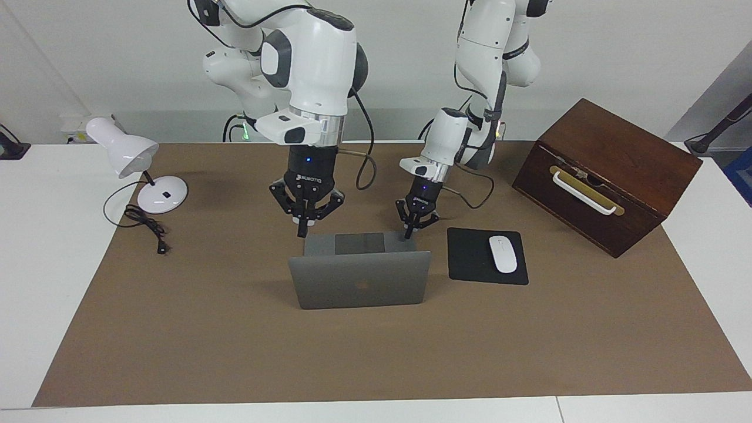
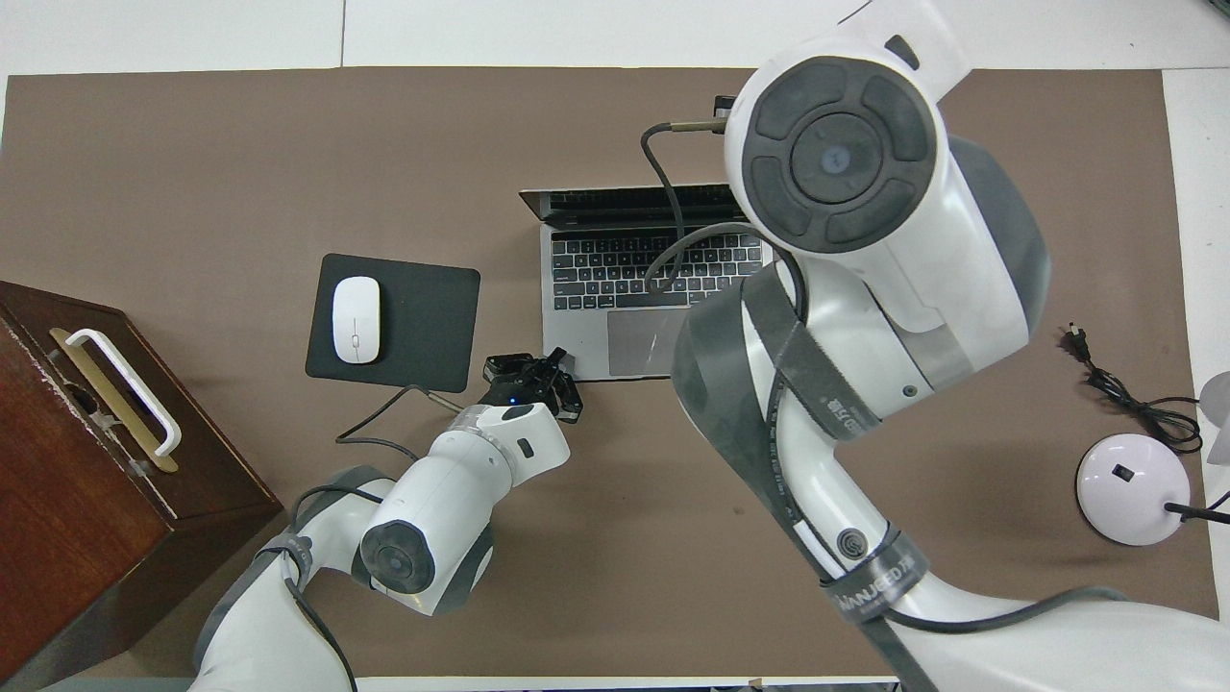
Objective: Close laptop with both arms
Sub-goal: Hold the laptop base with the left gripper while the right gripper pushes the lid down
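Where the brown mat (image 1: pixel 235 352) covers the white desk (image 1: pixel 41 247), we find the laptop (image 1: pixel 359 286) open at its middle, beside the black mousepad (image 1: pixel 485 256). Both grippers are closed and empty: left gripper (image 1: pixel 409 234) at the laptop's base corner, right gripper (image 1: pixel 302 232) over the other corner. Wooden box (image 1: pixel 605 170), lamp (image 1: pixel 132 158), pale wall (image 1: pixel 617 53).
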Action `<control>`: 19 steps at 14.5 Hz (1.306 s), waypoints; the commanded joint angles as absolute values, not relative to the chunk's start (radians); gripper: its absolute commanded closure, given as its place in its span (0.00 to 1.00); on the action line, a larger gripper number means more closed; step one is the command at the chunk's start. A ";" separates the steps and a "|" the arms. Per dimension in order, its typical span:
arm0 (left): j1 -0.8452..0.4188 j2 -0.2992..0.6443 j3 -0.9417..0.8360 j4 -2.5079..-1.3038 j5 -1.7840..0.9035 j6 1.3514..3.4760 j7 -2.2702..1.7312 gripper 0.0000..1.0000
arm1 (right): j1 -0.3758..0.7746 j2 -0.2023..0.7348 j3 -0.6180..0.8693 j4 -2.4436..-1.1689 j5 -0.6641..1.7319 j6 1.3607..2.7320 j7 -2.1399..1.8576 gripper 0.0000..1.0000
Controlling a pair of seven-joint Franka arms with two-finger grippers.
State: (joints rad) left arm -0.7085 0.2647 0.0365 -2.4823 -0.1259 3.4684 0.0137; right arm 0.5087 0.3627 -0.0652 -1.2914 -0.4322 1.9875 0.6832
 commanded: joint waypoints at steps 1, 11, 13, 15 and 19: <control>-0.736 0.278 0.051 -2.485 -0.135 3.497 0.014 1.00 | 0.535 0.439 -0.064 -1.206 -0.457 1.987 0.696 1.00; -0.747 0.279 0.052 -2.513 -0.127 3.497 0.018 1.00 | 0.557 0.583 -0.071 -1.089 -0.508 2.054 0.750 1.00; -0.742 0.279 0.054 -2.511 -0.121 3.496 0.026 1.00 | 0.557 0.603 -0.072 -1.071 -0.508 2.065 0.750 1.00; -0.727 0.279 0.054 -2.513 -0.091 3.496 0.026 1.00 | 0.555 0.623 -0.075 -1.057 -0.508 2.086 0.750 1.00; -0.689 0.279 0.054 -2.519 -0.035 3.496 0.028 1.00 | 0.538 0.653 -0.081 -1.055 -0.508 2.157 0.750 1.00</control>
State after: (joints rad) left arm -0.7183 0.2726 0.0449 -2.4864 -0.0750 3.4807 0.0185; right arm 0.5514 0.6123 -0.0825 -1.0954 -0.4857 2.1218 0.7261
